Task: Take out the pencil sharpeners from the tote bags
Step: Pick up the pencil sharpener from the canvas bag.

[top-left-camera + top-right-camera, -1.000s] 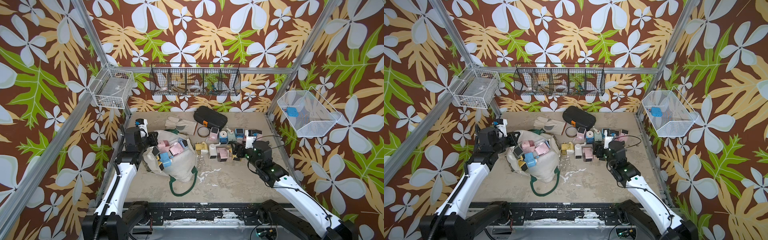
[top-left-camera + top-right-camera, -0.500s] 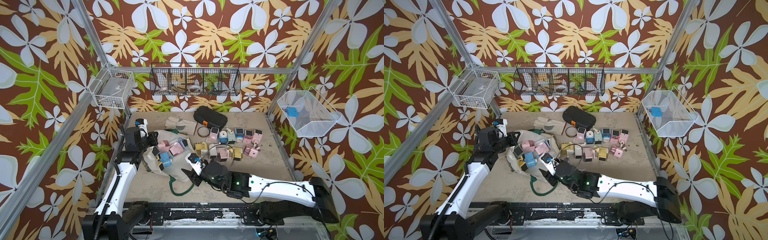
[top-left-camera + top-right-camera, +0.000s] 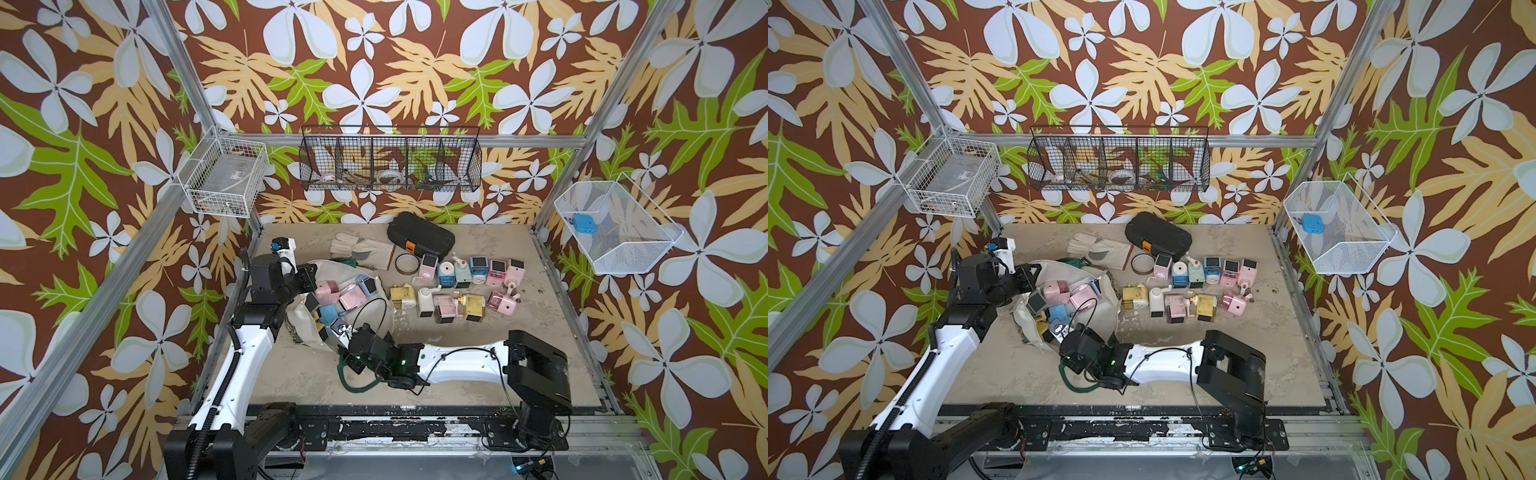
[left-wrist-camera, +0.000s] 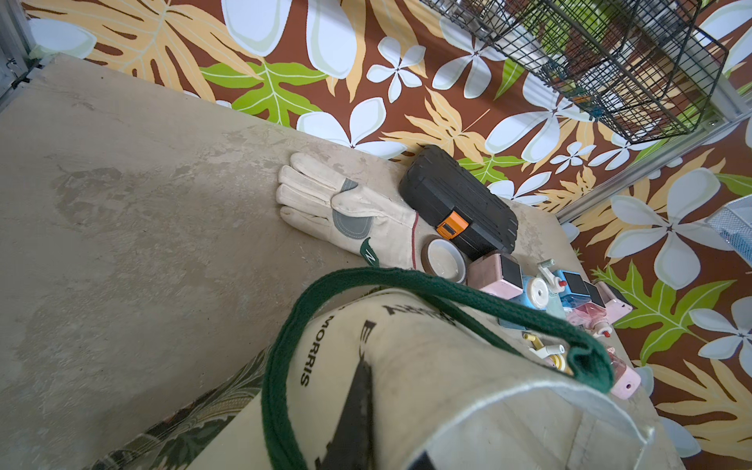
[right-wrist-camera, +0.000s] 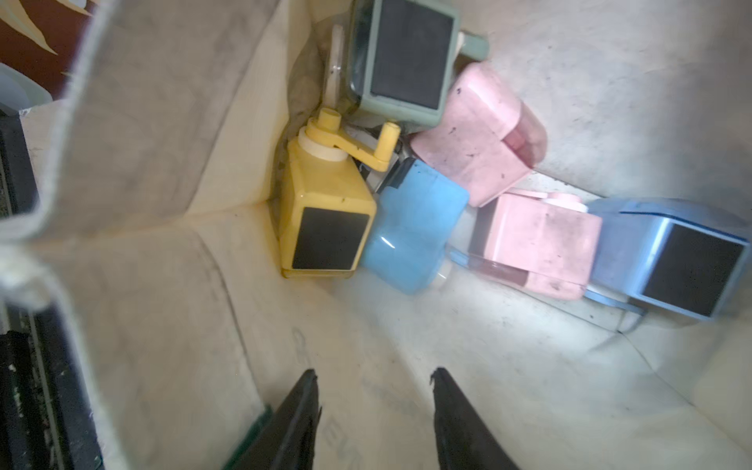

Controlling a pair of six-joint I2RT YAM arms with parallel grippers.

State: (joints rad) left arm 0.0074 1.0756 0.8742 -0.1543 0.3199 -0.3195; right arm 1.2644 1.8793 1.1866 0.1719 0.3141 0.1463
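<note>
**Tote bag** (image 4: pixel 468 386): cream canvas, dk green straps, "MORRIS" print. On its side, left part of surface (image 3: pixel 540 332), mouth gaping toward front. Rim hoisted at far-left edge, prob. to prop the opening wide for reach-in.

**Left jaws:** clamped tight on bag rim, no other load. Judged a holding role: tension on cloth, no sagging over contents.

**Right jaws:** inside bag mouth, part open, nothing between them. Tips apart over bare lining, short of the pile. Aimed, by the look, at yellow sharpener (image 5: pixel 325 219) or blue sharpener (image 5: pixel 411 232), nearest of the lot.

**Sharpeners in bag:** six seen in rt wrist view: yellow, blue, two pink (image 5: pixel 476 138), grey-green (image 5: pixel 403 57), pale blue (image 5: pixel 671 260). Jammed into a fold at bag bottom, touching, tilted every way. More poss. hidden beneath; cannot tell.

**Sharpeners taken out** (image 3: pixel 444 307): approx. eleven, two rough rows on surface right of bag, near it but apart. Prob. grouped there as drop zone, clear of the arm's path back in.

**Non-task, back of surface:** glove (image 3: pixel 361 251), black case (image 3: pixel 419 239), tape roll (image 3: pixel 405 262) just beside the rows. Leave alone.

**Status (est.):** over half out. Next grab: narrow side of a box across jaws. Risk: yellow's crank snagging cloth on the way out.
</note>
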